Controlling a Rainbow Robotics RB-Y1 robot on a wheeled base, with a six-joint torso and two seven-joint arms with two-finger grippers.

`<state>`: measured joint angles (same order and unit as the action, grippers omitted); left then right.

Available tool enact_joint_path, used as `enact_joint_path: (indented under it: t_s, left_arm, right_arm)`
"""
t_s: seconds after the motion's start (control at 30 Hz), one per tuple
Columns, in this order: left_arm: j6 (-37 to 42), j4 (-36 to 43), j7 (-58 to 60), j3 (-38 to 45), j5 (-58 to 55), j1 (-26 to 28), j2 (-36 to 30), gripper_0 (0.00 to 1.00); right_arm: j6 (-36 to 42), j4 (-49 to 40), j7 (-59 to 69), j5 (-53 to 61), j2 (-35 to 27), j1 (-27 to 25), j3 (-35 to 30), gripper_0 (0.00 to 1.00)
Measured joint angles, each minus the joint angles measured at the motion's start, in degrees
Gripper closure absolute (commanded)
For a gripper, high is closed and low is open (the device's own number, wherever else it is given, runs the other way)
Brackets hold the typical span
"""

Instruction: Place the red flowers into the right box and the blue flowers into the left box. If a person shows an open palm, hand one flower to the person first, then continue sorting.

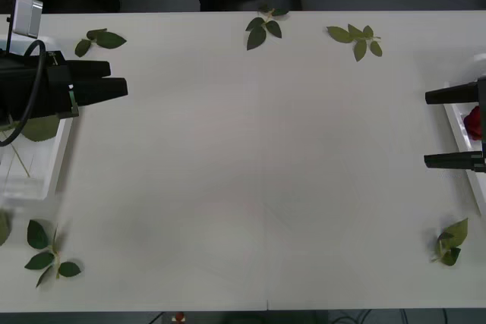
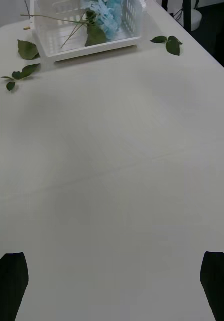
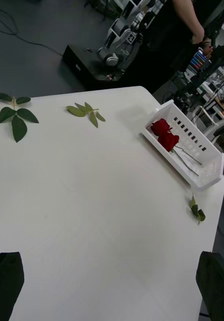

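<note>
Two red flowers [image 3: 164, 134] lie in the right box [image 3: 205, 158], a white slatted tray at the table's right end; one bloom [image 1: 474, 121] peeks out at the edge of the front view. Blue flowers [image 2: 104, 15] rest in the left box [image 2: 87, 50] with a large green leaf. My left gripper [image 1: 118, 80] hovers open and empty by the left box [image 1: 42, 180]. My right gripper [image 1: 449, 128] hangs open and empty next to the right box [image 1: 456, 121]. Both wrist views show black fingertips [image 2: 11, 276] [image 3: 6, 276] spread wide over bare table.
Loose green leaf sprigs lie around the white table: back left [image 1: 99, 39], back middle [image 1: 264, 29], back right [image 1: 357, 39], front right [image 1: 452, 242], front left [image 1: 49, 252]. The table's wide middle is bare.
</note>
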<state>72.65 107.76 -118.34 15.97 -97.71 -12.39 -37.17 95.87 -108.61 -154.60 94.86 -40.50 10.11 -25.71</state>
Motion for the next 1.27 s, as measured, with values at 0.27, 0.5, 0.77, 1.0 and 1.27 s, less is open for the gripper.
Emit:
enact_joint_path:
  t_s: [0.27,0.5,0.77,1.0,1.27]
  left_arm:
    - [0.0,0.0,0.0,-2.5,-2.0,0.0,0.0,0.0]
    - [4.6,0.0,0.0,-3.2,-4.0,0.0,0.0,0.0]
    - [8.2,0.0,0.0,-3.2,-6.7,-1.0,0.0,0.0]
    - [8.2,0.0,-0.1,-3.2,-7.1,-1.5,0.0,0.0]
    - [8.2,0.0,-1.1,-3.0,-5.8,-1.5,0.0,0.0]
  right_arm:
    - [0.2,0.0,0.0,0.0,0.0,0.0,-1.2,0.0]
    - [2.0,0.0,0.0,-0.6,0.0,0.0,-1.2,0.0]
    - [1.9,0.0,0.0,-0.6,0.0,0.0,-1.2,0.0]
    - [1.9,0.0,0.0,-0.6,0.0,0.0,-1.2,0.0]
    - [1.9,0.0,0.0,-0.6,0.0,0.0,-1.2,0.0]
